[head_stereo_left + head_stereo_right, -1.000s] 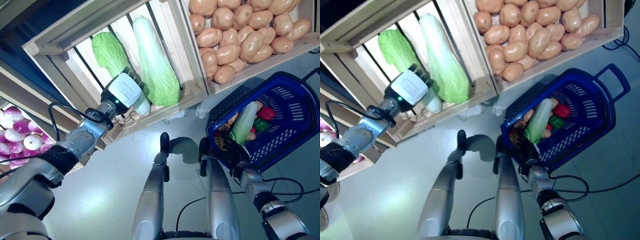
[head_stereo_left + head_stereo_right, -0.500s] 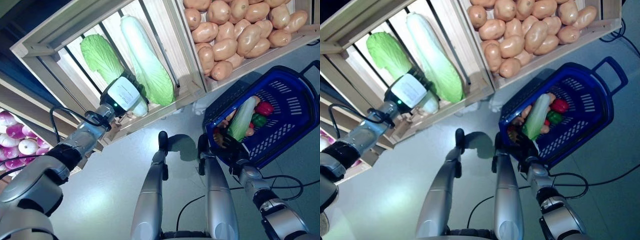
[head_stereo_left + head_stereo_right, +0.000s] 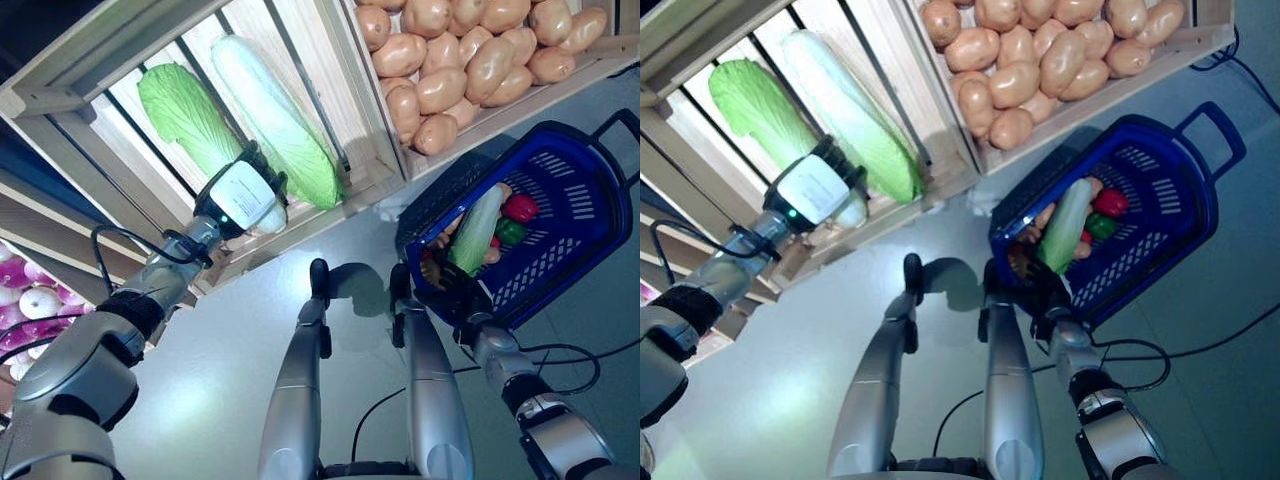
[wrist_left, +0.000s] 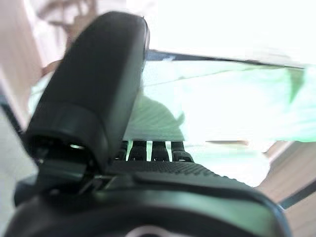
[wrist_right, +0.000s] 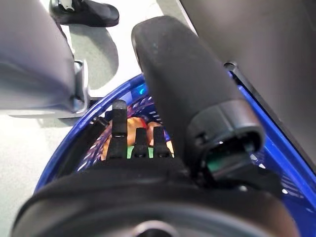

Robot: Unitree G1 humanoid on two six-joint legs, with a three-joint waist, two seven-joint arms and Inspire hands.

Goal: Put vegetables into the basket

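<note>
Two pale green cabbages lie in a slatted wooden crate (image 3: 60,95): a short leafy one (image 3: 185,115) and a long one (image 3: 275,125). My left hand (image 3: 238,195) reaches into the crate at the short cabbage's white stem end (image 3: 268,217). In the left wrist view its thumb (image 4: 98,84) stands raised and its fingers (image 4: 153,150) point straight at the cabbage (image 4: 237,106). My right hand (image 3: 448,290) is open over the near end of the blue basket (image 3: 580,240). The basket holds a long pale green vegetable (image 3: 475,232), a red pepper (image 3: 520,208) and a green one (image 3: 510,232).
A second crate heaped with potatoes (image 3: 470,50) stands right of the cabbage crate, just above the basket. Purple-and-white turnips (image 3: 25,300) fill a lower bin at the far left. Grey floor lies below the crates. A black cable (image 3: 1230,50) runs by the potato crate.
The whole view has shifted, so the camera moved. My left hand stays at the short cabbage's stem end, slightly closer to it. The right hand stays open over the basket's near end.
</note>
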